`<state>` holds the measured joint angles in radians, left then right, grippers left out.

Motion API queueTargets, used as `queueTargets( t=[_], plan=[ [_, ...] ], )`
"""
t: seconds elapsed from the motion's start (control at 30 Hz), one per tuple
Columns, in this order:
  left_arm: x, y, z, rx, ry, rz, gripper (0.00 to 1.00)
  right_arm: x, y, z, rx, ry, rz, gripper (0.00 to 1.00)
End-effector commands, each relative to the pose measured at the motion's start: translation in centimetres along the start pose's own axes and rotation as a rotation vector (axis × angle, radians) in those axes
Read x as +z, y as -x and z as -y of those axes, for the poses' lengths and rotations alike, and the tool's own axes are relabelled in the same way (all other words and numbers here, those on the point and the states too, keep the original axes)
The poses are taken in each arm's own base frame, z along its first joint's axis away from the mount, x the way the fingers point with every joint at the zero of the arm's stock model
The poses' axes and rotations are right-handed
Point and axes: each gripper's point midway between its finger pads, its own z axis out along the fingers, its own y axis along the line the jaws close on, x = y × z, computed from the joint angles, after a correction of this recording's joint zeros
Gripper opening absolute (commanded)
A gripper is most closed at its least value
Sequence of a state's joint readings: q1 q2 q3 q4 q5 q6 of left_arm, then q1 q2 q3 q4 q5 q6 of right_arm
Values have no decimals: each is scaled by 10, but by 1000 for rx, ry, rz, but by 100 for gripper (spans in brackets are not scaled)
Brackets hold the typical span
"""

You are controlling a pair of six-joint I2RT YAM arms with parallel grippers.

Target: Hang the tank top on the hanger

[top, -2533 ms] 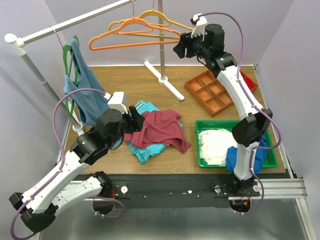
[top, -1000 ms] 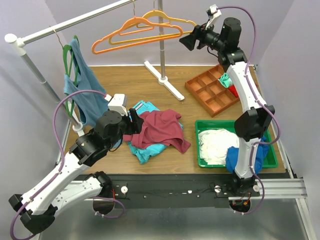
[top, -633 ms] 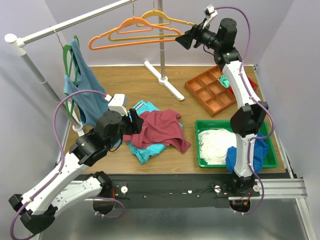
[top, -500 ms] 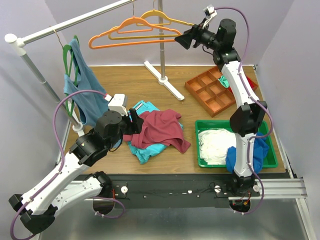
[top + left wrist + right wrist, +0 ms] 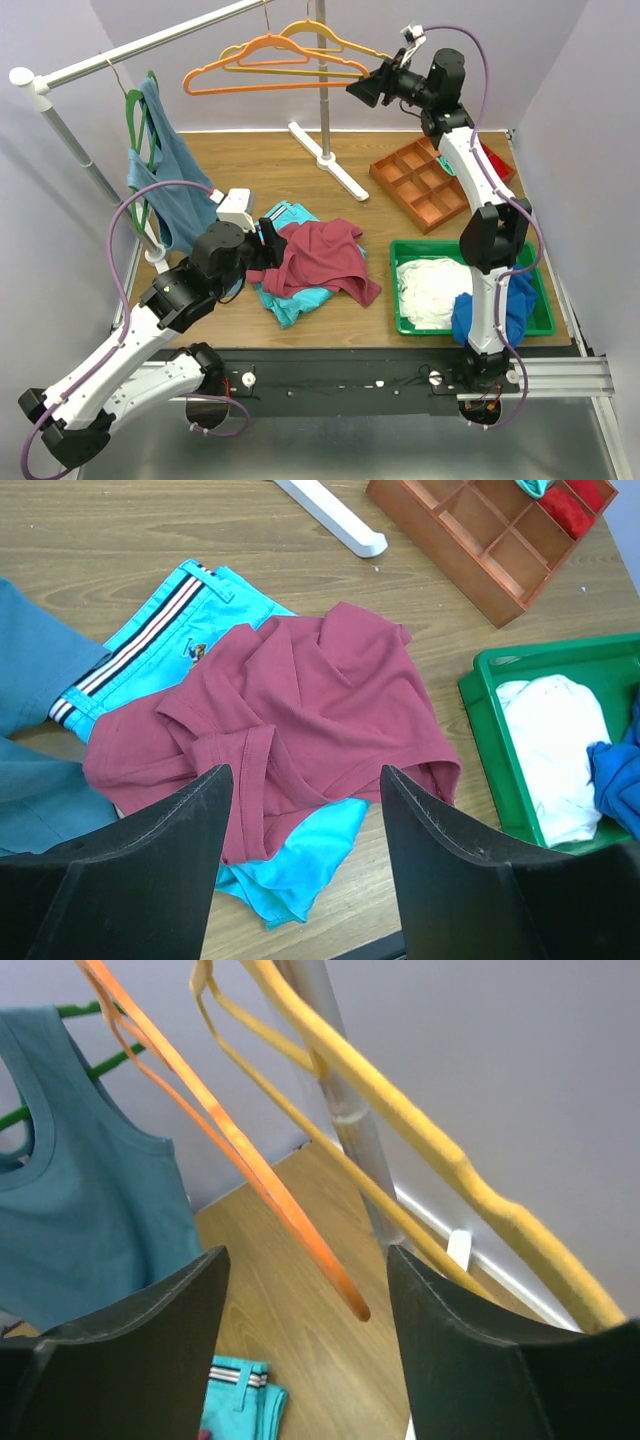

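Top external view, quick rundown. Can spot the tank top (image 5: 325, 258) heaped on the table in front of the rack pole (image 5: 322, 90), draped over a turquoise folded garment (image 5: 285, 300). Looks soft, light and floppy, so expect zero shape-holding once lifted. Probably best to pinch a wide shoulder strap or the neckline hem rather than the middle of the heap, or risk dragging the turquoise piece along. Can't really tell yet which fold is a strap.

Found the hanger (image 5: 270, 68) up on the rail, mostly left of the pole. Seems stiff, light plastic, free to swing on its hook, so better grabbed near an arm end.

Left gripper (image 5: 300, 780): jaws apart above the tank top, gripping nothing. Right gripper (image 5: 305, 1255): jaws apart too, just right of the pole, with the orange tip showing between them but not pinched.

Headcount:
- Three hangers: the orange one, a yellow hanger (image 5: 345, 42) and a green hanger (image 5: 133, 110).
- Two tank tops: the maroon one plus a blue-grey tank top (image 5: 180, 190) far left of the pole.
- One turquoise garment.
- Two trays, both right of the pole: a green tray (image 5: 398, 290) and a compartment tray (image 5: 405, 185).
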<state>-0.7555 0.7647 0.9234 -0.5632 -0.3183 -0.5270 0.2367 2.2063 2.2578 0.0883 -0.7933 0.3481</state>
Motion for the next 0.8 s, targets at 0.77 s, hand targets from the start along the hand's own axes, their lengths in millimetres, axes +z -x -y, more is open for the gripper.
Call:
queueTargets(
  t=[0.77],
  plan=[
    [4,-6,-2,-5,-10,-14,69,23,9,-94,-116,11,-9,64]
  ],
)
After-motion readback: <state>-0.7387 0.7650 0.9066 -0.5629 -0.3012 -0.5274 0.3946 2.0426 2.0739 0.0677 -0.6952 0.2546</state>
